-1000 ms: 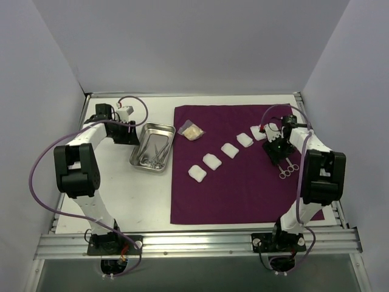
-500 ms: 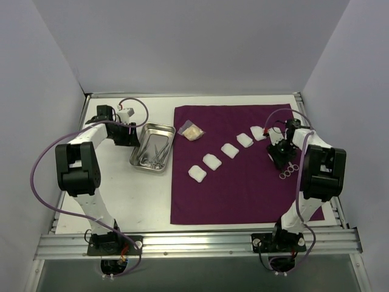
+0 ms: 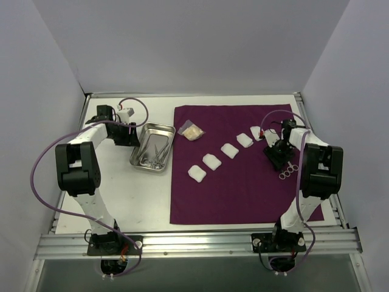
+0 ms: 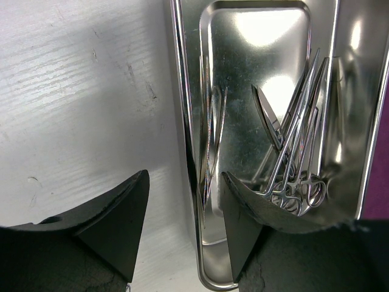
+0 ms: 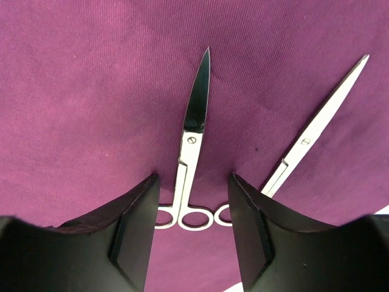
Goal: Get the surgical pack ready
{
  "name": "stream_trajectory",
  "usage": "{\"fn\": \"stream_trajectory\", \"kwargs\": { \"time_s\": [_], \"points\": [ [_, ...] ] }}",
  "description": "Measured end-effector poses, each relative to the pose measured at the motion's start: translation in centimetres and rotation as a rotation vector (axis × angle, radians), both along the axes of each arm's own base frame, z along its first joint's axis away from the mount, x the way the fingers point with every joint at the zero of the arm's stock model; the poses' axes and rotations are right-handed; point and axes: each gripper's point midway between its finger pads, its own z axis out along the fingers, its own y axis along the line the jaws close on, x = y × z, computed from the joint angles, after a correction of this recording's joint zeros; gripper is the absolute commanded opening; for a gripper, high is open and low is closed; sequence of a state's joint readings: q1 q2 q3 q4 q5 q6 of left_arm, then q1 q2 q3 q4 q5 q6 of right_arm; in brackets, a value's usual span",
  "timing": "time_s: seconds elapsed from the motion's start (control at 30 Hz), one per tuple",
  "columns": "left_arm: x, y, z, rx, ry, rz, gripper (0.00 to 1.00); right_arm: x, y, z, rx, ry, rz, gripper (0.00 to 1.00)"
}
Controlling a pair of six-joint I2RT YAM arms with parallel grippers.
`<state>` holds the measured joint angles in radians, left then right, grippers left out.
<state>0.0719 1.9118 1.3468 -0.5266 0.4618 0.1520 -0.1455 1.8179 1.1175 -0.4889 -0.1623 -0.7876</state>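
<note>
Only the right wrist view shows the released right pincer [image 5: 191, 194] straddling scissors [image 5: 192, 137] on the purple cloth [image 5: 91, 91]; left pincer [image 4: 185, 182] released over the tray [image 4: 182, 121] rim.

L gripper [image 4: 185, 182] jaws apart, empty | R gripper [image 5: 194, 179] jaws apart, empty | both reach fwd, point down

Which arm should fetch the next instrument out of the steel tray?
Left, probably. The left end effector hangs open over the rim of the steel tray, with the instruments just ahead. The right end effector sits open above scissors on the purple cloth, away from that tray.
</note>
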Motion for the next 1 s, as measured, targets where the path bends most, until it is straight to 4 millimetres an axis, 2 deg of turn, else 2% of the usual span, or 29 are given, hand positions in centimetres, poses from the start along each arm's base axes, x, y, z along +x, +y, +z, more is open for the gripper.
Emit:
{"fn": "stream_trajectory", "kwargs": {
  "time_s": [0.37, 0.63, 0.83, 1.0],
  "points": [
    [0.0, 0.0, 0.0, -0.001, 0.003, 0.005, 0.6, 0.3, 0.2, 0.0, 0.07, 0.103, -0.003, 0.42],
    [0.0, 0.0, -0.1, -0.004, 0.008, 0.009, 0.6, -0.6, 0.9, 0.1, 0.1, 0.082, 0.07, 0.38],
    [-0.2, 0.0, -0.8, -0.004, 0.026, 0.009, 0.6, -0.3, 1.9, 0.0, 0.048, 0.117, 0.096, 0.33],
    [-0.1, 0.0, -0.8, -0.002, 0.025, 0.01, 0.6, -0.1, 2.1, 0.0, 0.006, 0.132, 0.111, 0.35]
  ]
}}
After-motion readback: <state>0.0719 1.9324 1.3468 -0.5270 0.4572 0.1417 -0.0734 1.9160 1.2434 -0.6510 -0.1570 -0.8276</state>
